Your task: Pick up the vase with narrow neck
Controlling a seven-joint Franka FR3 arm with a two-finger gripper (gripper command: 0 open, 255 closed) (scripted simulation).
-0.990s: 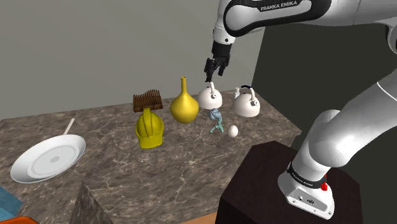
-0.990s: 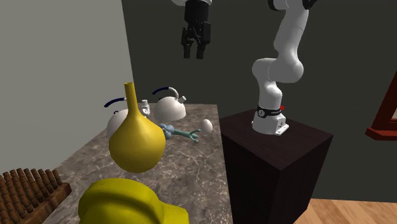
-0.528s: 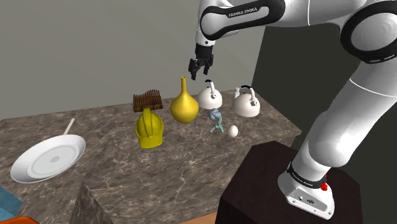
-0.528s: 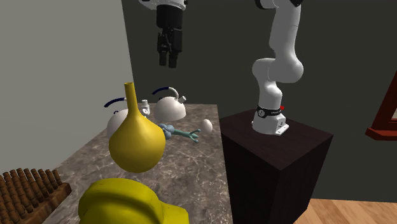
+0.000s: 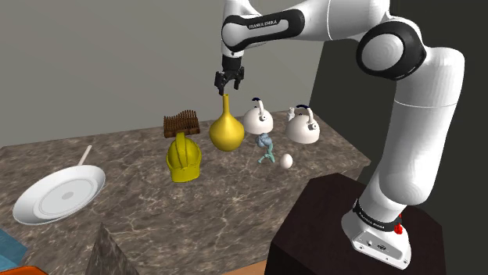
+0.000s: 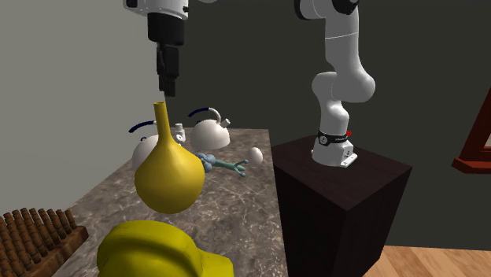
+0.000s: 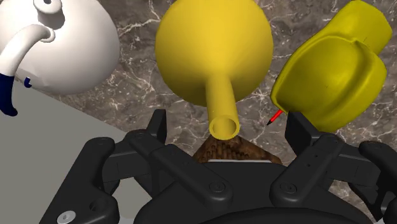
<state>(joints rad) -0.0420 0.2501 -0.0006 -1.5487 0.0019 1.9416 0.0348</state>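
The vase (image 5: 225,131) is plain glossy yellow, with a round, bulbous body that tapers into a long, thin neck ending in a small open mouth. It stands upright on the grey-brown marbled counter (image 5: 141,211), toward the back. In the shoulder view it is between a yellow hard hat (image 5: 184,158) on its left and a white kettle (image 5: 258,119) on its right. A brown ridged rack (image 5: 181,124) lies behind the hat. From the second exterior view the vase (image 6: 169,177) fills the near foreground.

The white link near the wrist carries the lettering "FRANKA EMIKA" (image 5: 264,23) in white on a black panel.

The arm rises from its base on the dark box stand (image 5: 313,226), arches across the top of the shoulder view and reaches left. Its wrist is turned straight down. The black gripper (image 5: 225,88) hangs vertically just above the mouth of the neck, apart from it in the second exterior view (image 6: 167,88).

In the wrist view the gripper (image 7: 226,127) is spread. Its fingers (image 7: 158,126) stand on either side of the neck's rim, neither one touching it.
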